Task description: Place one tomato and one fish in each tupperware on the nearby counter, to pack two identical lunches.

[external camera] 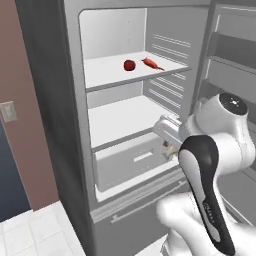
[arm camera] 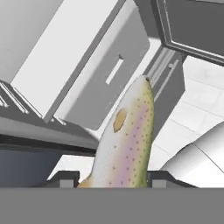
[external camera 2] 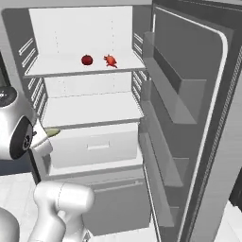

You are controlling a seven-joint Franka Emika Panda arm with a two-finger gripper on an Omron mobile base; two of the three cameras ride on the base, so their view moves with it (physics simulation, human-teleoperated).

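The upper fridge shelf (external camera: 115, 70) is set well above the gripper (arm camera: 113, 180). On it, a tomato (external camera: 129, 65) and an orange-red fish (external camera: 152, 63) are laid just beside each other, apart.

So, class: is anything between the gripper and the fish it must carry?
No. The gripper is already shut on the pale speckled fish, which sticks out from between its fingertips toward the open fridge.

White arm folded at the elbow — tool (arm camera: 112, 178) clamped on the pale fish (arm camera: 127, 140).
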